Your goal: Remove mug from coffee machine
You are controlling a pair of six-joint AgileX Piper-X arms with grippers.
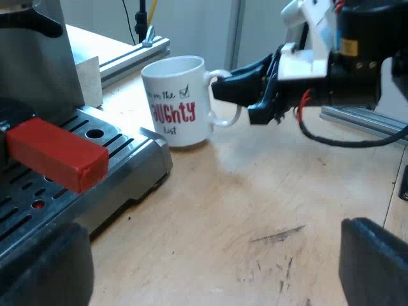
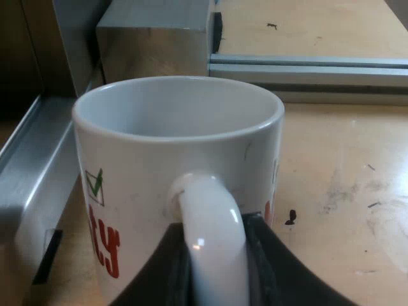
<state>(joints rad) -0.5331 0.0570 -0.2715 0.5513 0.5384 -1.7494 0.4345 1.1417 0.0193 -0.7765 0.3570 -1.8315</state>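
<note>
Pinching the handle [image 2: 213, 236] holds the mug [image 1: 175, 105] slightly tilted: my right hand [image 1: 220, 88] has it on the table [image 1: 255, 210] just beside the espresso machine's drip tray [image 1: 127, 150]; left hand [image 1: 210, 264] spread, empty.

The counter [image 1: 255, 210] I work over is pale wood, its bare part scuffed with dark streaks [image 1: 277, 236] and a few small black specks. The white mug [image 1: 178, 102] is held slightly tilted with its base not flat on the wood, just beside a corner of the espresso machine [image 1: 127, 172] — which sits straight on the counter. Beyond the mug an aluminium rail [image 1: 131, 58] lies flat on the wood — another rail [image 1: 363, 118] lies well apart from it.
</note>
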